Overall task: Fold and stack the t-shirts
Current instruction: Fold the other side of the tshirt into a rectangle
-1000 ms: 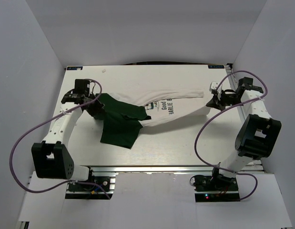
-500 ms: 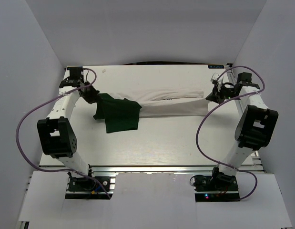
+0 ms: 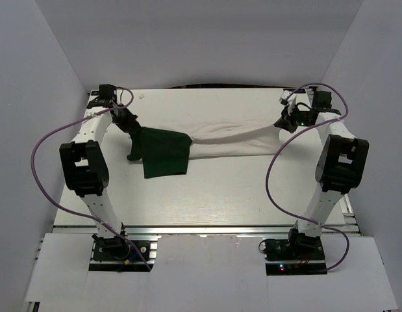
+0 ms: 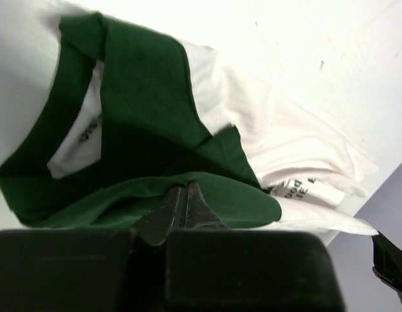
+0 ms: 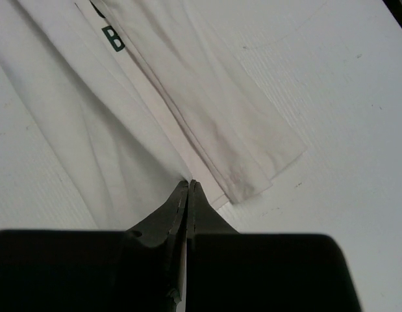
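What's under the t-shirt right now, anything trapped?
Only the white table shows around the t-shirt. The strip directly beneath the cloth is covered in every view.

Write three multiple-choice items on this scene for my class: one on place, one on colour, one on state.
1. The t-shirt's green part lies nearest which end effector? A left; B right; C neither.
2. The sleeves are: A red; B dark green; C blue.
3. The right end effector is: A wide open; B shut on the t-shirt; C out of view.
Key: 1 A, the left end effector pinches green cloth. 2 B, the top and left wrist views both show dark green. 3 B, it is closed on white cloth.
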You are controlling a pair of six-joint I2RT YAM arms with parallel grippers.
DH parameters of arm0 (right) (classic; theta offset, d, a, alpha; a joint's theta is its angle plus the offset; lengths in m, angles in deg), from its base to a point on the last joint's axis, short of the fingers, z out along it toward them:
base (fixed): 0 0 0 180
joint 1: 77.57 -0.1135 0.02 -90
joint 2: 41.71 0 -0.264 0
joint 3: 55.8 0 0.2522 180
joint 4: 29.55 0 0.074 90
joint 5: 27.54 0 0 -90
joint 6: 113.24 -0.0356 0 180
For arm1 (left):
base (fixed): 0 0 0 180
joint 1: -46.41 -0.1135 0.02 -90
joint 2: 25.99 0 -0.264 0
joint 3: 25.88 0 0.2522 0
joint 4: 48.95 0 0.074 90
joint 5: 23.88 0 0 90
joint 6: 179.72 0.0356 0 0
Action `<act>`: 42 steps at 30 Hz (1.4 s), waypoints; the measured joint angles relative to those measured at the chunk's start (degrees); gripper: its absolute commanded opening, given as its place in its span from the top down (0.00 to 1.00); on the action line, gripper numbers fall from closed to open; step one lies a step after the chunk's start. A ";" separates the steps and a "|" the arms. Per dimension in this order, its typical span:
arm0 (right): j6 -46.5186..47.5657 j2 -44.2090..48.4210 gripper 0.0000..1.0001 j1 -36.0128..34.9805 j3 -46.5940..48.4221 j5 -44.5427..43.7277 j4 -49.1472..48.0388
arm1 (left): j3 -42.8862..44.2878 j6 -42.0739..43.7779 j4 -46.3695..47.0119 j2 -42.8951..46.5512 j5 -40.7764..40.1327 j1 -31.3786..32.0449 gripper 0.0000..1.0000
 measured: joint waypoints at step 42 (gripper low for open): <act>-15.87 -15.39 1.00 -6.36 8.74 -18.40 -11.34 | 8.09 -2.47 2.14 -19.04 0.22 -1.95 1.00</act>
